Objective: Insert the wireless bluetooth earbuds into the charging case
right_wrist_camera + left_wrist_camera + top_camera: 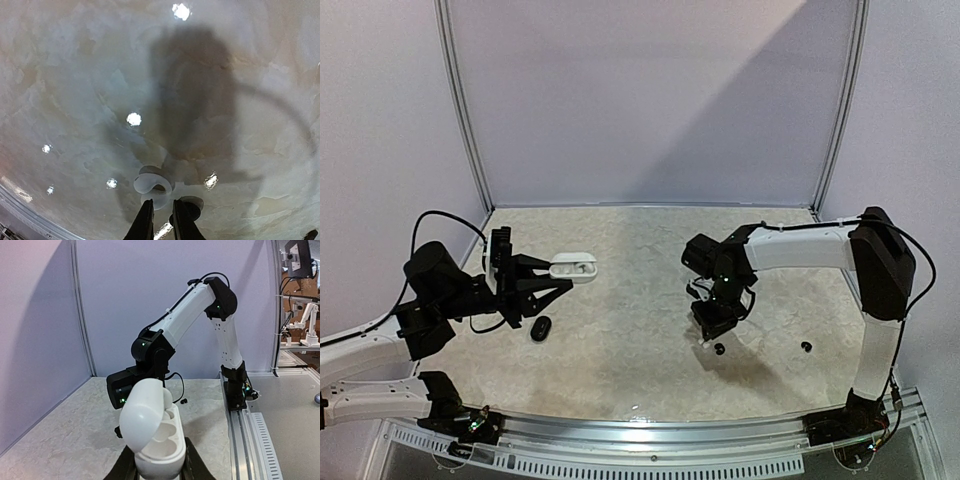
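My left gripper (542,283) is shut on a white charging case (573,267), held above the table with its lid swung open. In the left wrist view the case (157,440) stands upright between the fingers (196,467), its moulded sockets showing. My right gripper (709,334) points down at the table. Its jaws (162,202) stand a narrow gap apart. A white earbud (152,184) lies on the table just past the fingertips, its near edge reaching into the gap. A black earbud (191,210) lies beside the right finger; the top view also shows it (719,348).
A black oval case (541,328) lies on the table below my left gripper. Another black earbud (806,346) lies towards the right edge. Grey walls with metal posts close the back and sides. A metal rail (670,425) runs along the near edge.
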Controlling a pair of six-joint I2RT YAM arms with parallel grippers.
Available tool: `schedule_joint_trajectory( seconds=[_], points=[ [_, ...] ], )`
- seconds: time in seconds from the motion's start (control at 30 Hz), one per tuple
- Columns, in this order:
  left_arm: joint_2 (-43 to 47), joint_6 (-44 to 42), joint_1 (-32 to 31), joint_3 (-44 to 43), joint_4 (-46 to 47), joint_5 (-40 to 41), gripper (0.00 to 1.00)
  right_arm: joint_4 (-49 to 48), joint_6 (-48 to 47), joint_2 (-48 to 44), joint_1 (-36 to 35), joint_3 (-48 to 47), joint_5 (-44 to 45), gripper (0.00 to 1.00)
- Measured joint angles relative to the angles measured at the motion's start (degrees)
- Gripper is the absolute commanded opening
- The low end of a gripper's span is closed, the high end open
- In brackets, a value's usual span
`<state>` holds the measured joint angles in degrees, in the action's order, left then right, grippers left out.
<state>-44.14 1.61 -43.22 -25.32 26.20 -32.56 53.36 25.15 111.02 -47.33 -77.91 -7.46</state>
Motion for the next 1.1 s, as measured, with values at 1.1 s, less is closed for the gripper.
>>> schedule_joint_trajectory(
  seconds=[1.1],
  points=[
    [0.0,-0.1,0.0,0.0,0.0,-0.1,0.00,-5.0,0.2,0.0,0.1,3.2,-3.3,0.05]
  ],
)
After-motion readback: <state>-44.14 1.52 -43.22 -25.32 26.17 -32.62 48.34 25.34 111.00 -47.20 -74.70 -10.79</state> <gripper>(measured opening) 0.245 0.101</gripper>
